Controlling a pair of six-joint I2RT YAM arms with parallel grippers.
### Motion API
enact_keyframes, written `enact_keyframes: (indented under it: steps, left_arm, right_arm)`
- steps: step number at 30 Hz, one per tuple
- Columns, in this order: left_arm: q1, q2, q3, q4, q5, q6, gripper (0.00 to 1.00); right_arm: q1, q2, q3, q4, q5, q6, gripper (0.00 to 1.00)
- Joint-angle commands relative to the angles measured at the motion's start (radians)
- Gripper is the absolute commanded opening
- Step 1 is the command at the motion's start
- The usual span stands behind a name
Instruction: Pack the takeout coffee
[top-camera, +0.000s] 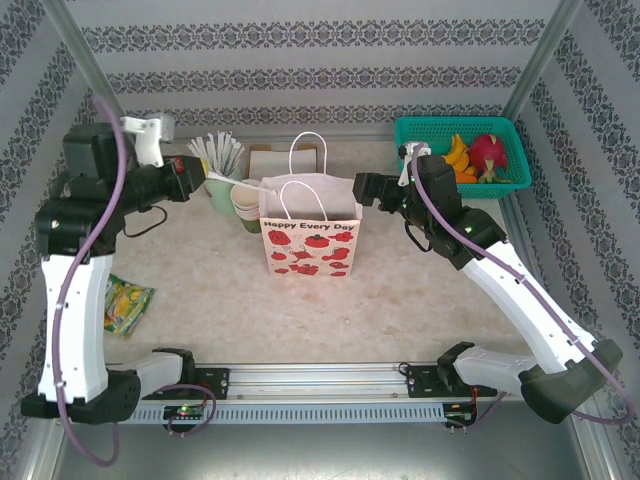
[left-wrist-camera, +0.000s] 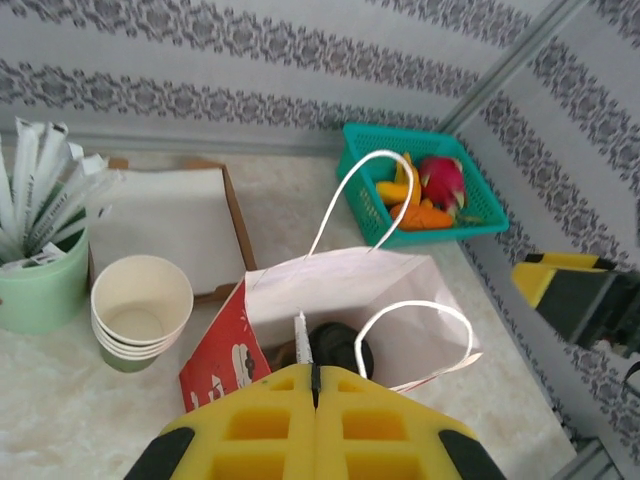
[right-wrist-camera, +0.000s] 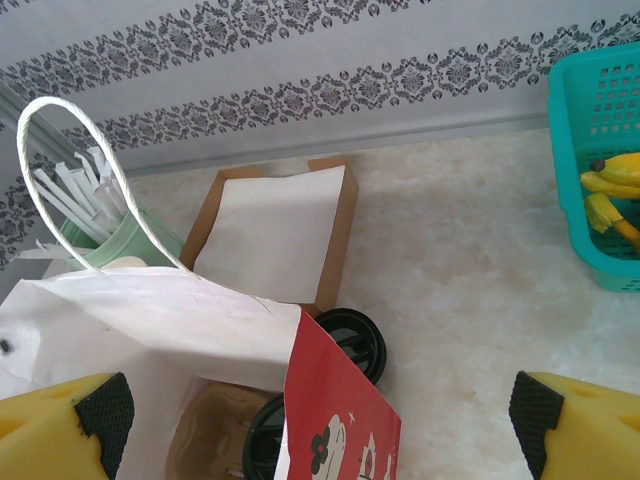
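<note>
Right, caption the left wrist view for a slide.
Shut left gripper holds a straw over the open paper bag.

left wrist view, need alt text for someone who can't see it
The left gripper, yellow fingers shut on a white straw, hangs over an open paper bag with a black lid inside. To the left stand stacked paper cups and a mint-green cup of straws; a teal fruit basket sits behind.
</note>
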Motion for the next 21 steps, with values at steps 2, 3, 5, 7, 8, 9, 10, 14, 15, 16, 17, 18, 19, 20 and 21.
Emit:
enact_keyframes:
  steps: [2, 3, 5, 7, 8, 9, 10, 14, 15, 16, 17, 18, 19, 20, 21]
  left_arm:
    - [-0.065, 0.048, 0.005, -0.045, -0.086, 0.099, 0.0]
    - [-0.084, 0.069, 0.017, -0.06, -0.127, 0.111, 0.0]
    - [-0.13, 0.109, 0.049, -0.099, -0.209, 0.14, 0.0]
    - [-0.186, 0.153, 0.087, -0.138, -0.302, 0.162, 0.0]
    - [-0.218, 0.177, 0.107, -0.158, -0.348, 0.177, 0.0]
    - [-0.25, 0.203, 0.131, -0.178, -0.397, 0.186, 0.0]
    - [-0.274, 0.225, 0.15, -0.194, -0.433, 0.194, 0.0]
    - [-0.369, 0.331, 0.231, -0.264, -0.557, 0.221, 0.0]
    - [-0.389, 0.357, 0.248, -0.277, -0.584, 0.228, 0.0]
    - [-0.404, 0.378, 0.259, -0.285, -0.61, 0.231, 0.0]
    - [-0.42, 0.404, 0.275, -0.292, -0.641, 0.231, 0.0]
    - [-0.433, 0.427, 0.288, -0.295, -0.67, 0.231, 0.0]
    - [-0.445, 0.446, 0.298, -0.298, -0.69, 0.231, 0.01]
    - [-0.456, 0.469, 0.31, -0.302, -0.706, 0.231, 0.01]
    - [-0.466, 0.488, 0.32, -0.303, -0.715, 0.231, 0.02]
  right_arm:
    - [-0.01, -0.02, 0.008, 0.0, 0.029, 0.027, 0.98]
    - [-0.01, -0.019, 0.007, -0.004, 0.025, 0.028, 0.98]
    - [-0.01, -0.016, 0.015, -0.019, 0.015, 0.03, 0.98]
    - [-0.011, -0.011, 0.02, -0.029, 0.008, 0.029, 0.98]
    - [-0.01, -0.011, 0.018, -0.029, 0.006, 0.03, 0.98]
    - [-0.011, -0.01, 0.015, -0.028, 0.006, 0.032, 0.98]
    - [-0.011, -0.012, 0.013, -0.027, 0.006, 0.033, 0.98]
    - [-0.012, -0.015, 0.006, -0.028, -0.016, 0.024, 0.98]
    - [-0.012, -0.017, 0.007, -0.03, -0.022, 0.022, 0.98]
    - [-0.012, -0.018, 0.006, -0.033, -0.027, 0.021, 0.98]
    - [-0.012, -0.02, 0.004, -0.035, -0.029, 0.019, 0.98]
    - [-0.012, -0.023, 0.002, -0.036, -0.031, 0.017, 0.98]
    - [-0.012, -0.026, -0.001, -0.037, -0.036, 0.014, 0.98]
    - [-0.012, -0.032, -0.006, -0.034, -0.039, 0.013, 0.98]
    - [-0.012, -0.036, -0.011, -0.03, -0.042, 0.013, 0.98]
